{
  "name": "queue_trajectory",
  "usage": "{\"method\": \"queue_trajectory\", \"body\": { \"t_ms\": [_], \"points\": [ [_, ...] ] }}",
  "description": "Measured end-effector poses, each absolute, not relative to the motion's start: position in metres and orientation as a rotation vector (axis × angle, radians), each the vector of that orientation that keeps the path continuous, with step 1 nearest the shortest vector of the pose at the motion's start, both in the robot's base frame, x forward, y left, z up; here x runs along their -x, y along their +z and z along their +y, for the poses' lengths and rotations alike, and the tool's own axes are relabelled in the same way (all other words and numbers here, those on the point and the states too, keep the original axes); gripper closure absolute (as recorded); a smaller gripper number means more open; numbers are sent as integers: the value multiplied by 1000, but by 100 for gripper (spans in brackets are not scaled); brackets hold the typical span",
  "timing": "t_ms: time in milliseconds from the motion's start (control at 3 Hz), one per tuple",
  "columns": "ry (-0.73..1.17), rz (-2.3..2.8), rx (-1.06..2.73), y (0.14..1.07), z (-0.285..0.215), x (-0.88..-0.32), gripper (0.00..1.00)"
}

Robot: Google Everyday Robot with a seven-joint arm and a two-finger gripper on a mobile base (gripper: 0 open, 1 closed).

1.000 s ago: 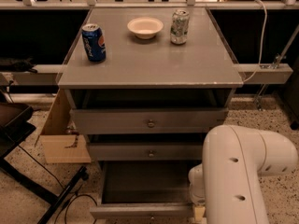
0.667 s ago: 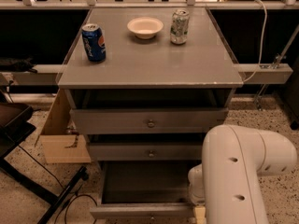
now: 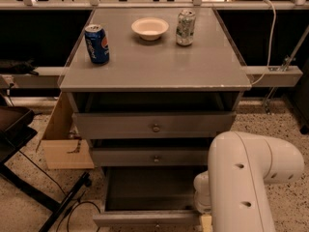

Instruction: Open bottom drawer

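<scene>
Far left on the floor there's an open cardboard box tucked against the side of the desk. On top of the desk, going across: a blue Pepsi can standing upright near the left edge, then a white bowl further back, and a silver-green can just beside the bowl, also upright. Below that, the two upper drawers sit further back, each with a small knob. The bottom drawer is pulled well out toward the camera, so its shallow grey tray is showing. The big white arm fills the lower right, and the hand is down at the right end of that drawer's front, mostly cut off. Honestly can't tell if it's gripping or let go.
</scene>
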State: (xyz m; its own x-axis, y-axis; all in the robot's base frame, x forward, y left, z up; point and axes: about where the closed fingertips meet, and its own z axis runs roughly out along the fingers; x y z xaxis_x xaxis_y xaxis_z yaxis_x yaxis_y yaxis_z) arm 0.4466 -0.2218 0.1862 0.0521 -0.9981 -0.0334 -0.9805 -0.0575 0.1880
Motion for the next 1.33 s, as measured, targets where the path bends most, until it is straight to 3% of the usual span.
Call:
{"method": "queue_trajectory", "body": {
  "t_ms": [333,1333],
  "points": [
    [-323,-2055,-2156,167,-225,-419,18],
    [-366,-2024,-2086,178,-237,-367,87]
  ]
}}
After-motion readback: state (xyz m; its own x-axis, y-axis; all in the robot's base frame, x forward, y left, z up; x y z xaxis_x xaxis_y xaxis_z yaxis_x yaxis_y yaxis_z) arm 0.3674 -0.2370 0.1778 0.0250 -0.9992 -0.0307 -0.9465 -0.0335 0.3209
